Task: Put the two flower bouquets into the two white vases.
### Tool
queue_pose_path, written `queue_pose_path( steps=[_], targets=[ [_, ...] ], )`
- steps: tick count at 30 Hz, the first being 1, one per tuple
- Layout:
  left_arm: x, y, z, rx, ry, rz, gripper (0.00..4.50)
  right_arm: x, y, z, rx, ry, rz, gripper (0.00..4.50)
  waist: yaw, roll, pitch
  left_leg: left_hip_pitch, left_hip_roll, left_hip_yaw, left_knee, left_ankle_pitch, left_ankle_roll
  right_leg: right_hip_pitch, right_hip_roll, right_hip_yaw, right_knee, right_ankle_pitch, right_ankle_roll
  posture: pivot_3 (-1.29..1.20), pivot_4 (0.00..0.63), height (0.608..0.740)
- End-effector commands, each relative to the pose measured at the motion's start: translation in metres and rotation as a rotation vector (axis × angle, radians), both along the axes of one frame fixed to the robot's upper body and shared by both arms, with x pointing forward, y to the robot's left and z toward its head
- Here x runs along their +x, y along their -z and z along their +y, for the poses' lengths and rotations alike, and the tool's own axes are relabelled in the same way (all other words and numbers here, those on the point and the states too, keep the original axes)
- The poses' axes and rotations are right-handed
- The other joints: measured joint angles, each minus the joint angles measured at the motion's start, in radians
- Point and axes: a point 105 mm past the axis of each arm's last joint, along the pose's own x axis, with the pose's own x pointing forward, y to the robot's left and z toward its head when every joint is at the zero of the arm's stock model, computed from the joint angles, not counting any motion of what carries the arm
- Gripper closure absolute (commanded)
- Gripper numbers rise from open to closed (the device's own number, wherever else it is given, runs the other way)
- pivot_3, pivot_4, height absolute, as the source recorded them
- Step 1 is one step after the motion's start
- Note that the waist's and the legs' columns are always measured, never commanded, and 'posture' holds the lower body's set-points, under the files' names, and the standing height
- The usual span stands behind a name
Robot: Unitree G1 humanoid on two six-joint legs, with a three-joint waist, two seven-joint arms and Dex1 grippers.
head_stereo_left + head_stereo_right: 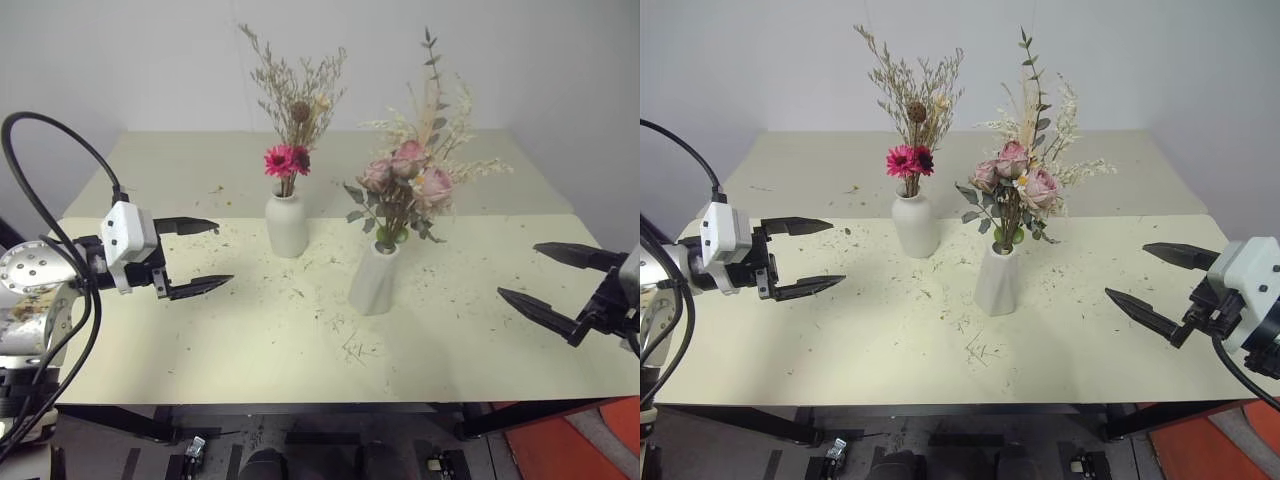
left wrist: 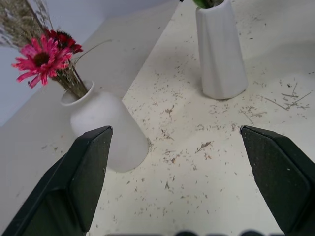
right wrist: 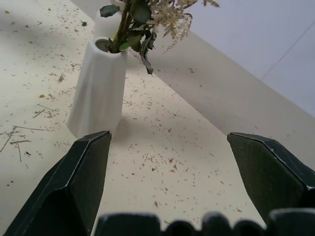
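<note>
- Looking down from the head views, the left tool (image 1: pixel 196 256) hangs over the table (image 1: pixel 250 360) with its two black fingers spread wide and nothing between them. The right tool (image 1: pixel 1160 280) hangs over the opposite edge, fingers just as wide apart and empty.
- Between the two tools stand both vases. The bottle-shaped vase (image 1: pixel 287 224) is the one nearer the left tool and holds the slim bouquet (image 1: pixel 293 120) of bright pink flowers and dried grass. The tall tapered vase (image 1: pixel 374 280) stands just beside it, toward the right tool, and holds the fuller bouquet (image 1: pixel 412 170) of pale pink roses and green leaves. Both vases are upright and well apart from either tool. Bits of dried plant litter (image 1: pixel 350 345) lie scattered on the table around them.
- From the left wrist view, the bottle-shaped vase sits just beyond one finger (image 2: pixel 74 182), with the tapered vase farther off ahead.
- From the right wrist view, the tapered vase stands beyond one finger (image 3: pixel 74 187), stems rising from its mouth.
</note>
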Motion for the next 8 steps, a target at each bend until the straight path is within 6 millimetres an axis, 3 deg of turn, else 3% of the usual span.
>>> queue_pose_path(
  steps=[1,3,8],
  targets=[
    [-0.014,-0.016,0.004,0.004,0.045,0.011,0.00,0.002,-0.008,0.001,-0.022,0.036,-0.064,0.05,0.002,0.000,0.000,0.000,0.000,0.000,0.000,0.000,0.000,0.000,0.000,0.000,0.000,0.000,0.000,0.00,0.150,0.740],
    [-0.022,-0.017,0.010,0.030,0.063,0.038,0.00,0.008,-0.010,-0.005,0.000,0.095,-0.078,0.05,-0.001,0.000,0.000,0.000,0.000,0.000,0.000,0.000,0.000,0.000,0.000,0.000,0.000,0.000,0.000,0.00,0.150,0.740],
    [-0.021,-0.023,0.027,0.069,-0.022,0.033,0.00,0.006,-0.019,0.002,0.090,0.047,-0.106,0.05,0.001,0.000,0.000,0.000,0.000,0.000,0.000,0.000,0.000,-0.001,0.000,0.000,0.001,0.000,0.000,0.00,0.150,0.740]
  ],
)
